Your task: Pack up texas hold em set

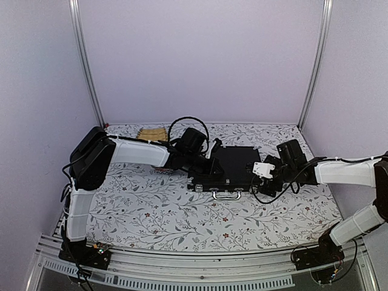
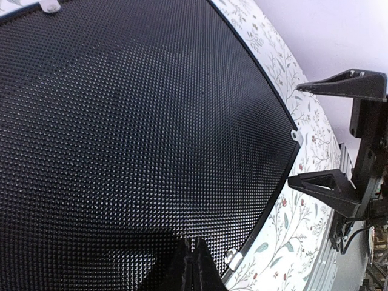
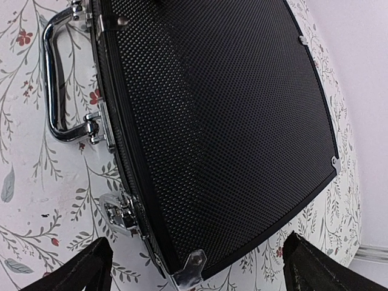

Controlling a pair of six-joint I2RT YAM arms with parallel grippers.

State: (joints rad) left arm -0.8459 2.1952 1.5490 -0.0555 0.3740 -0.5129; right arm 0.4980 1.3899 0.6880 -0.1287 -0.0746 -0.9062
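- The briefcase [image 1: 233,167] is lying flat on the tabletop [image 1: 151,212] with its lid down. It's sitting a little right of centre and towards the back, between the two arms.
- The left hand [image 2: 193,267] is pinched fully shut with nothing between its fingers. Its tips are coming down on the textured lid near the middle of the front edge, and I can't tell for sure that they're touching.
- My guess is it's bearing down there to hold the lid closed and stop the case sliding.
- The right hand [image 1: 262,173] is hanging wide open and gripping nothing. Its two fingers [image 3: 91,267] are spread either side of the case's right front corner without touching it.
- That looks like it's lining up on the right end, maybe to nudge the case or go for a latch.
- The long axis of the case is running roughly left to right across the tabletop.
- The silver handle [image 3: 51,73] is pointing at the near edge, towards the arm bases, so the hinge side is facing the back wall.
- A latch [image 3: 118,212] is showing on that front edge near the right corner. I can't tell whether it's snapped down.
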